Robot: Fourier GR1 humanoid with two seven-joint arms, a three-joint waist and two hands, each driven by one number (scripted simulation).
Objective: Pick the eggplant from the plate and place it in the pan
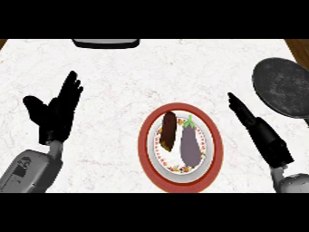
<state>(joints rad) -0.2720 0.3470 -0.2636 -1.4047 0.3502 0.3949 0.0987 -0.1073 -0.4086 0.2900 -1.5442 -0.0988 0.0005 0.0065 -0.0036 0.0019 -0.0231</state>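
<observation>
A purple eggplant (pixel 190 143) with a green stem lies on the right half of a red-rimmed white plate (pixel 145 149) at the counter's lower middle. A dark brown food piece (pixel 167 131) lies beside it on the left. The dark round pan (pixel 288 88) sits at the far right, its wooden handle running toward the lower right edge. My right hand (pixel 257 130) is open, fingers straight, just right of the plate and not touching it. At the left my left hand (pixel 55 110) rests open with fingers up.
A grey-rimmed dark object (pixel 106 43) shows partly at the counter's top edge. Brown wood borders the white marble counter (pixel 150 77) at the top left and top right corners.
</observation>
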